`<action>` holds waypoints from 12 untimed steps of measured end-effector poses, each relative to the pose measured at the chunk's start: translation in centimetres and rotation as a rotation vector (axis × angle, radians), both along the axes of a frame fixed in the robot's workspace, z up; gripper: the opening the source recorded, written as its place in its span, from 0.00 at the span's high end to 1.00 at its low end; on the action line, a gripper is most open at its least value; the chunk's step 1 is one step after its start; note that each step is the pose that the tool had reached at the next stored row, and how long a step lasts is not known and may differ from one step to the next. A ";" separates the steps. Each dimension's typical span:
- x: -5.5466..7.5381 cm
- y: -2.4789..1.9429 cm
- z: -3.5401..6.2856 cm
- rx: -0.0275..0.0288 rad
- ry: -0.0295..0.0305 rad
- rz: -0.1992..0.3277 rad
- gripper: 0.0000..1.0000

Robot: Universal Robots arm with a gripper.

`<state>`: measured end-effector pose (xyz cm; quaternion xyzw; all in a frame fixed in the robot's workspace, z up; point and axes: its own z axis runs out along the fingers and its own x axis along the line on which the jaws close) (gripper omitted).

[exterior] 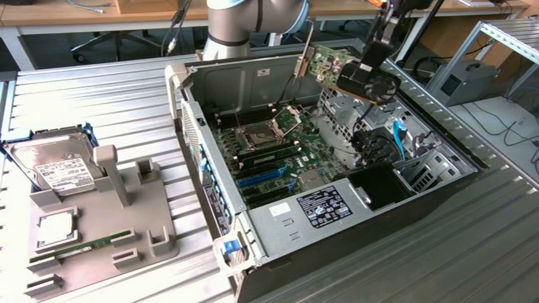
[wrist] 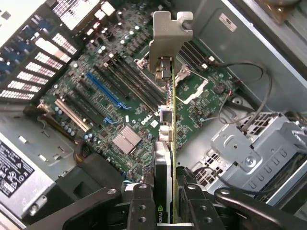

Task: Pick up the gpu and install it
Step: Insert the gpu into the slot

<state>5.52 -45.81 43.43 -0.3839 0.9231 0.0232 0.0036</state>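
Exterior view: gpu (exterior: 330, 63) above motherboard (exterior: 269, 151)

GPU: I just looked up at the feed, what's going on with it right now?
The gripper is shut on the gpu and holds it in the air over the open case. In the wrist view the card hangs edge-on above the motherboard, with its bracket at the end away from the gripper, not yet seated in any slot. The hard drive lies outside the case, at the exterior view's left.
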 end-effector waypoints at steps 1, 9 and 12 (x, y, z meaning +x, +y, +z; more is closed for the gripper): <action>0.0 0.00 0.00 0.0000 0.0000 0.028 0.73; 0.0 0.00 -0.01 0.0000 0.0000 0.204 0.73; 0.0 0.00 -0.02 0.0000 0.0000 0.321 0.73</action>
